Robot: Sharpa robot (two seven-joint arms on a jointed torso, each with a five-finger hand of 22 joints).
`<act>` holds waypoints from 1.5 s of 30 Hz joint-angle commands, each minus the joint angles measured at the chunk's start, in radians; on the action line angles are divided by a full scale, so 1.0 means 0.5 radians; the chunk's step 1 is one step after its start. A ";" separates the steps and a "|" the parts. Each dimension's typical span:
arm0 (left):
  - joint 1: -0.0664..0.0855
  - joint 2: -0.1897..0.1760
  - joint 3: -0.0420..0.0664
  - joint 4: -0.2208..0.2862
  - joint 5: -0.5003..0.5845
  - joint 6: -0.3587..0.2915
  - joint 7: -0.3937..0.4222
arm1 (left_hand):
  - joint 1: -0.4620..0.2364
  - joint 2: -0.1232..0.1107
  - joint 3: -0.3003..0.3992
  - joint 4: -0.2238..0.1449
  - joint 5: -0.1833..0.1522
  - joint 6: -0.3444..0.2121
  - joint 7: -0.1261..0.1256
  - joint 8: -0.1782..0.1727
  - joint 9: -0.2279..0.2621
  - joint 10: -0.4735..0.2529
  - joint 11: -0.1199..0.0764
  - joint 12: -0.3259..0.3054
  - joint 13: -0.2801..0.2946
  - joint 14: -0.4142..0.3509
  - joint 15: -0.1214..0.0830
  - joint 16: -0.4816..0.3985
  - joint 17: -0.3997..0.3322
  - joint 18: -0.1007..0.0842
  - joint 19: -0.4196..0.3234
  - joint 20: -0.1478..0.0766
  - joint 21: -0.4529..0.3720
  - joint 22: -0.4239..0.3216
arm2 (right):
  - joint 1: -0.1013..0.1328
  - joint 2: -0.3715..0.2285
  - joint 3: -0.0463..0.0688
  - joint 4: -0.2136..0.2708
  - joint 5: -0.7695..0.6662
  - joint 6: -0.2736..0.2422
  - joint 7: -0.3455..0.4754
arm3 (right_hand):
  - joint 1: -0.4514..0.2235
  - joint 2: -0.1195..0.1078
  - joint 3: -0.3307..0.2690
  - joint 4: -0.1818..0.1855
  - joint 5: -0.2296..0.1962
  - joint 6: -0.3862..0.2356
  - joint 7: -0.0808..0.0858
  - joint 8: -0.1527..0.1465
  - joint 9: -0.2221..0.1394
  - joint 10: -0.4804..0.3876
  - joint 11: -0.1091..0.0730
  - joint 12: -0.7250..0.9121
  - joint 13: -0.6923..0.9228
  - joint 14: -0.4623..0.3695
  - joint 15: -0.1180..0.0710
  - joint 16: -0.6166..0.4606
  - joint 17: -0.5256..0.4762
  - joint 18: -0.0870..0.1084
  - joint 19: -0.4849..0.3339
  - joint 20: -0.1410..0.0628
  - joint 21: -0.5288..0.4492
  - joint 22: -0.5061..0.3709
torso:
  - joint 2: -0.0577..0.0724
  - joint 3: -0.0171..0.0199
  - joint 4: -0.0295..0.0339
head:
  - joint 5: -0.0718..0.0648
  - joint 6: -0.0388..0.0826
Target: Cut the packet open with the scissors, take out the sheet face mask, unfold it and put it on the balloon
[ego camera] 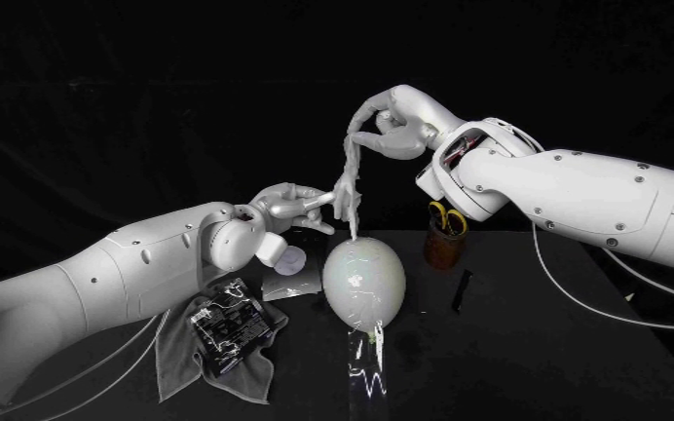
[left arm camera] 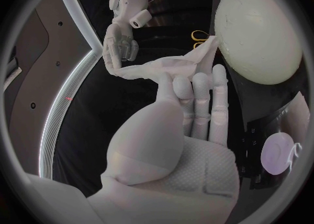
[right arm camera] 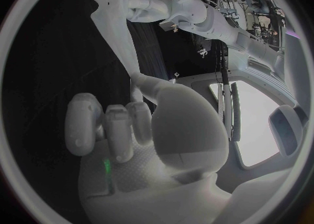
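**The right hand holds a sheet mask above the balloon as the left reaches for it**

The right hand (ego camera: 387, 131), high above the balloon (ego camera: 365, 280), grasps the upper end of the mask (ego camera: 347, 182) between thumb and curled fingers. The left hand (ego camera: 292, 207), lower and just left of the balloon's top, has its part-open fingertips at the mask. The mask runs as a narrow, bunched strip from the right hand's grip down past the left fingertips. Its loose end trails down to the balloon's top, and contact cannot be told. A grey cloth (ego camera: 197, 358) lies left of the balloon, and scissors (ego camera: 448, 216) stand in a cup (ego camera: 445, 248) to its right.
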 commanded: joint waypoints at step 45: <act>0.128 -0.102 0.028 0.112 -0.211 -0.568 0.349 | -0.077 -0.246 1.080 -0.088 -0.008 -0.315 0.039 0.366 0.476 -1.157 0.233 0.104 -0.014 -1.095 0.273 0.287 -0.011 -0.080 -0.875 0.139 0.306 0.407 | -0.045 -0.013 -0.019 -0.109 -0.064 0.064 -0.158 | -0.003 0.012 0.024 -0.001 0.013 0.010 -0.004 0.010 0.196 0.068 -0.001 0.005 0.333 0.213 -0.013 0.008 0.527 -0.020 0.001 -0.003 -0.002 0.375 | -0.002 0.0024 0.001 | -0.010 0.006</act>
